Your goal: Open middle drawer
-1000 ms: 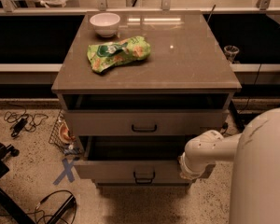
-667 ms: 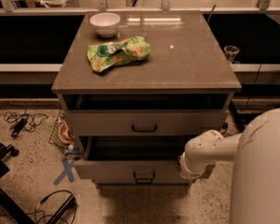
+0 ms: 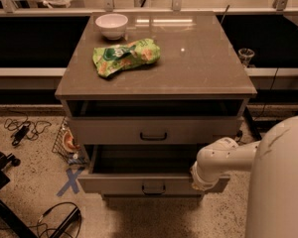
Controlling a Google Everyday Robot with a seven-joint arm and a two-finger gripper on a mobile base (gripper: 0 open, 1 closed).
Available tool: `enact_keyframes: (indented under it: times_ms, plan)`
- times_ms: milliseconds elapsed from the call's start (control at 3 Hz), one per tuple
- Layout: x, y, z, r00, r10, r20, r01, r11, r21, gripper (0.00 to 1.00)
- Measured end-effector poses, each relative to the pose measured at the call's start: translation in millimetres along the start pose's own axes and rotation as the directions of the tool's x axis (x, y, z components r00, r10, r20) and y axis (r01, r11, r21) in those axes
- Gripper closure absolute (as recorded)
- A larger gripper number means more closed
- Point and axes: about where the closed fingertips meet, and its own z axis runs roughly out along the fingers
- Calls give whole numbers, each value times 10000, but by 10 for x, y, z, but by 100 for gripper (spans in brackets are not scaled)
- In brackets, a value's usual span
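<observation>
Down at lower right of centre, jaws out of sight beneath the white wrist (image 3: 207,172); impossible to tell whether apart or together. Placed at the right end of the middle drawer (image 3: 119,184), over the front's right corner. Drawn well out from the cabinet, dark inside open to view, small black handle (image 3: 154,188) at the centre of the front, apart from the wrist. Just above, top drawer (image 3: 114,130) also out, though less far, with a matching bar pull (image 3: 153,136). Higher, on the brown surface (image 3: 198,68): green snack bag (image 3: 125,57) left of centre, white bowl (image 3: 112,25) behind it near the back edge, not touching. At far right, bulky white robot body (image 3: 280,182). On the speckled floor at lower left, blue tape cross (image 3: 69,181) and loose black cables (image 3: 22,129).
</observation>
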Motion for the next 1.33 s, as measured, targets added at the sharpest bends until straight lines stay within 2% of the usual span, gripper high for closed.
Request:
enact_keyframes:
  times_ms: [1333]
  plan:
    - [-6, -5, -59, 10000, -3, 1, 3, 10000, -3, 100]
